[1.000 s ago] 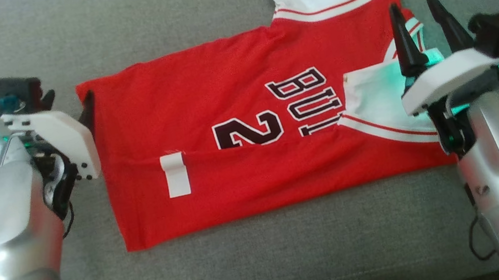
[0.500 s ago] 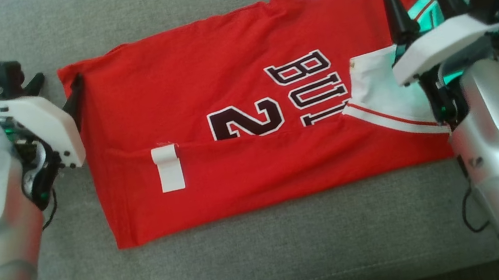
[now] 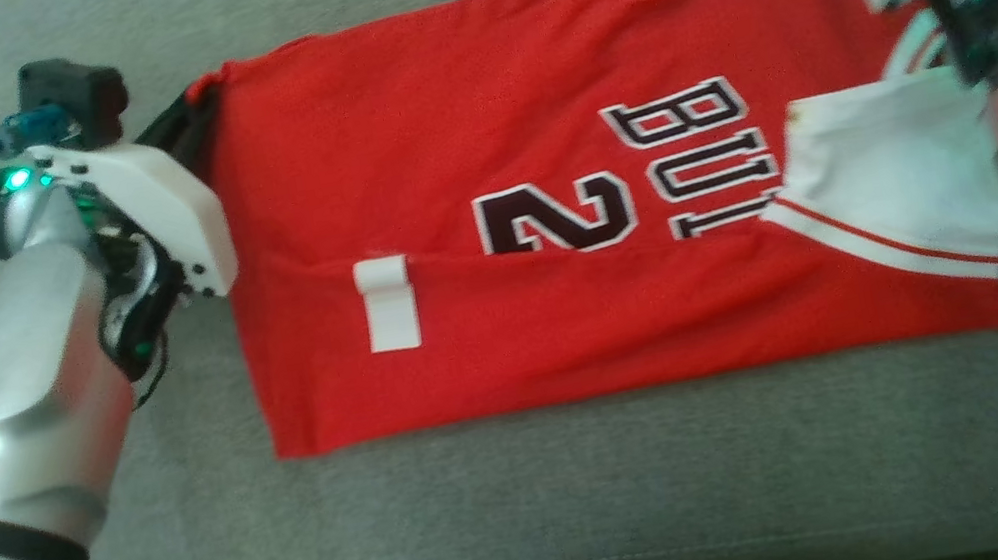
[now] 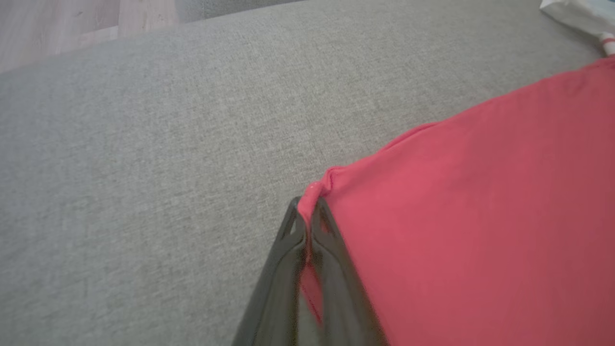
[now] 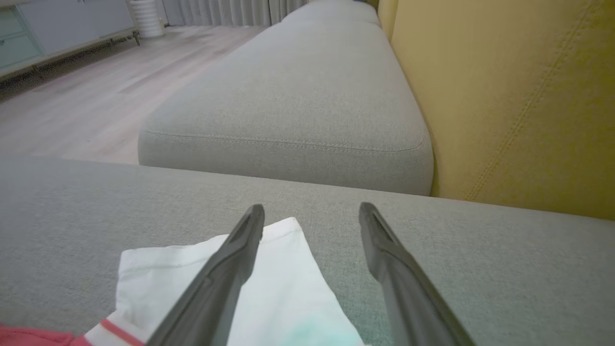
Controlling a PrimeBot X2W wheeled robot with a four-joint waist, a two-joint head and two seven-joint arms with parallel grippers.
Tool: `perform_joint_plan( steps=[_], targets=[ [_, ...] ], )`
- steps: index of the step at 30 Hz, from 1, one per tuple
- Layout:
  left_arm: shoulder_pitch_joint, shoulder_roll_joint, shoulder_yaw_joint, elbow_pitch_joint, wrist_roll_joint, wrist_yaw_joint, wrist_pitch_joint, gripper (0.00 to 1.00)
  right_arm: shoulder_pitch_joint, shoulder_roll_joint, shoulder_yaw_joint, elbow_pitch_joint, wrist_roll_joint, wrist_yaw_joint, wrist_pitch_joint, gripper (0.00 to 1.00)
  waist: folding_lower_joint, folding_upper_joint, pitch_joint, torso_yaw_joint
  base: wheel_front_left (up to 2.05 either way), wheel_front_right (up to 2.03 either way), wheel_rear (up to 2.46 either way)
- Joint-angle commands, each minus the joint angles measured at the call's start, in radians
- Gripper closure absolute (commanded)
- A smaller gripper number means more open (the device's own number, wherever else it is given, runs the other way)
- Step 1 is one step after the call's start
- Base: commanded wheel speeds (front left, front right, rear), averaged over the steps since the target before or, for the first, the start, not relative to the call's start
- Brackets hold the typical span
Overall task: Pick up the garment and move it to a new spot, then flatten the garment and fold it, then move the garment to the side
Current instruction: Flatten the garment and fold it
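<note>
Left wrist view: left gripper [image 4: 306, 214] is clamped on the jersey [image 3: 553, 240] at its hem corner, with red cloth pinched between both fingers. In the head view that grip is just dark fingers at the jersey's 10 o'clock corner.
Right wrist view: right gripper [image 5: 312, 211] is spread wide and holds nothing. One finger is over the white sleeve [image 5: 283, 293], the other over bare cushion [image 5: 480, 269].
Head view: jersey lies flat on the cushion, folded lengthwise, hem at 9 o'clock, right arm at 3 o'clock.
</note>
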Motion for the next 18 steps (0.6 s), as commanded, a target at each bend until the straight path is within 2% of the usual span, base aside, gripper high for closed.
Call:
perform_joint_plan(
  steps=[1,11,18],
  targets=[
    [-0.043,0.033,0.015,-0.025,-0.009,0.001,-0.019,1.0,-0.04,-0.007,0.005,-0.007,-0.016,0.002,0.021,0.0,-0.0001,0.0,0.018,0.036,0.0,0.0,0.0],
    [-0.096,-0.04,-0.087,-0.039,-0.053,0.001,-0.107,1.0,-0.187,-0.099,-0.063,0.182,-0.125,0.002,0.169,0.0,-0.0001,0.0,0.074,0.168,0.0,0.0,0.0],
    [-0.121,-0.069,-0.133,-0.026,-0.081,0.001,-0.143,1.0,-0.235,-0.123,-0.055,0.286,-0.175,0.002,0.287,0.0,-0.0001,0.0,0.098,0.202,0.0,0.0,0.0]
  ],
)
